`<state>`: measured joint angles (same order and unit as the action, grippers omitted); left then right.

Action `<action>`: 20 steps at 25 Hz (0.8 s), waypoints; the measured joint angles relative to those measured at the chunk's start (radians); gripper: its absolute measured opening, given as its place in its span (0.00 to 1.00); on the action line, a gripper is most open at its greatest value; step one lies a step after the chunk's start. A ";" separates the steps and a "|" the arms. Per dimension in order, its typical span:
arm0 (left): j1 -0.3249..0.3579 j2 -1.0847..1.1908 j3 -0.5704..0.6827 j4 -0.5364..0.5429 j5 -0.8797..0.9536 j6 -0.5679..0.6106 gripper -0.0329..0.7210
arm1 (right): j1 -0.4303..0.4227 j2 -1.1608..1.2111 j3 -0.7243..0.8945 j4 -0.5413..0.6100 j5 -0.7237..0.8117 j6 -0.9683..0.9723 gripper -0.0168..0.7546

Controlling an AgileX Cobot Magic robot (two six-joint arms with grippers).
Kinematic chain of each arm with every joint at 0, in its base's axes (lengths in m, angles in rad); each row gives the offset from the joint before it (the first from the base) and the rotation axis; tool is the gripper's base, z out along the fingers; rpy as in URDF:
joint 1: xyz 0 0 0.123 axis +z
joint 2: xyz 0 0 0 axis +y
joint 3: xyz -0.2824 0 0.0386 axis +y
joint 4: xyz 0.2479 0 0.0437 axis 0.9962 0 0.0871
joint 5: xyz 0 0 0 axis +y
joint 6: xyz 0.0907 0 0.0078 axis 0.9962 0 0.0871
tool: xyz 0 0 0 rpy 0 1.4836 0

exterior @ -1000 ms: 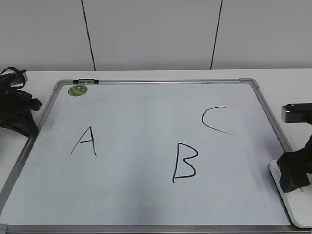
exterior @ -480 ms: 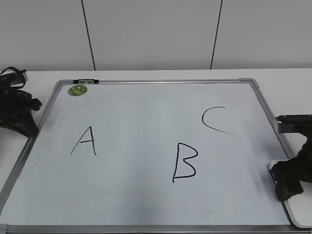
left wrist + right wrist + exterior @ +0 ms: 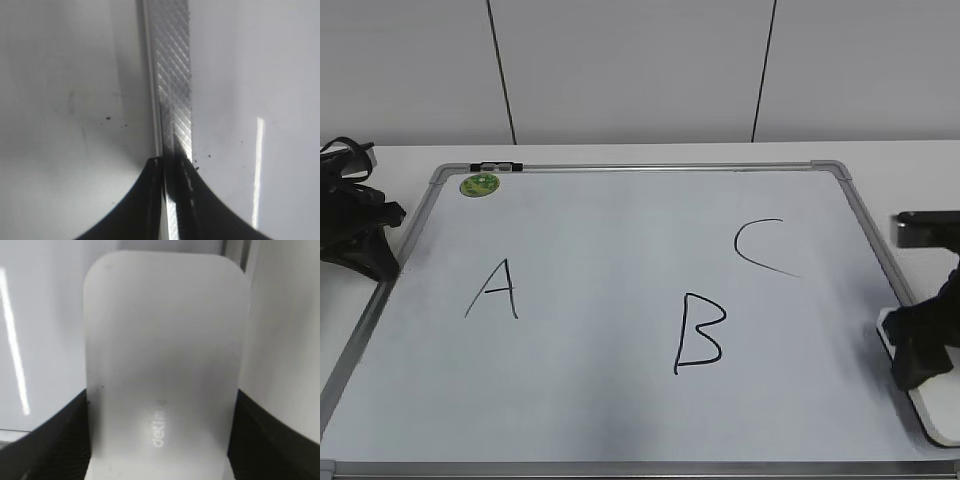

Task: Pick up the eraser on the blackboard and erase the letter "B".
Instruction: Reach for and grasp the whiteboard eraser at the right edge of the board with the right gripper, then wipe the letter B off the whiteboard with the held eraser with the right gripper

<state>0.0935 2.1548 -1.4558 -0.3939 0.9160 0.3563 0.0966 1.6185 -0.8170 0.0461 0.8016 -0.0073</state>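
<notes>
Basically still at the grab stage. Eraser (image 3: 918, 392) sitting at the blackboard's (image 3: 620, 250) right edge, down near the lower right corner, half over the frame and poking past it. Right gripper (image 3: 920, 352) down on top of it, one dark finger (image 3: 47, 440) on each long side in the right wrist view, pressed against the white plastic with no gap showing. So: clamped on the eraser, opened only as wide as the block itself. Can't tell from these views whether it's lifted off the board yet.

To do this bit well: keep the squeeze centred on the block so it doesn't pivot, lift straight and only a little, keep the dark underside flat and parallel to the board. Then carry it left from that edge toward the letter "B" (image 3: 699, 333), which sits in the lower middle of the board, well left of the eraser. Worth swinging under the "C" (image 3: 762, 249), which is up and right of the B, so that one doesn't get smeared. The "A" (image 3: 493, 289) is far off on the left half, no danger there.

Left gripper (image 3: 360, 235) parked just off the board's left edge, not holding anything visible. Left wrist view only shows dark fingertips meeting over the frame (image 3: 172, 85), looks closed up.
</notes>
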 joint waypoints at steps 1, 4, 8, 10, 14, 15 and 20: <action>0.000 0.000 0.000 0.000 0.000 0.000 0.09 | 0.000 -0.019 -0.017 0.000 0.022 0.001 0.72; 0.000 0.000 0.000 0.000 0.000 0.000 0.09 | 0.008 -0.059 -0.079 0.000 0.085 0.001 0.72; 0.000 0.000 0.000 0.000 0.000 0.000 0.09 | 0.088 -0.058 -0.183 -0.020 0.167 -0.003 0.72; 0.000 0.000 0.000 0.000 0.000 0.000 0.09 | 0.138 -0.041 -0.236 -0.025 0.184 -0.003 0.72; 0.000 0.000 0.000 0.000 0.000 0.000 0.09 | 0.208 0.026 -0.334 -0.025 0.219 -0.014 0.72; 0.000 0.000 0.000 0.000 0.000 0.000 0.09 | 0.222 0.056 -0.361 -0.025 0.229 -0.023 0.72; 0.000 0.000 0.000 0.000 0.000 0.000 0.09 | 0.268 0.185 -0.480 -0.026 0.250 -0.066 0.72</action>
<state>0.0935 2.1548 -1.4558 -0.3939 0.9160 0.3563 0.3644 1.8037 -1.2975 0.0200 1.0513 -0.0731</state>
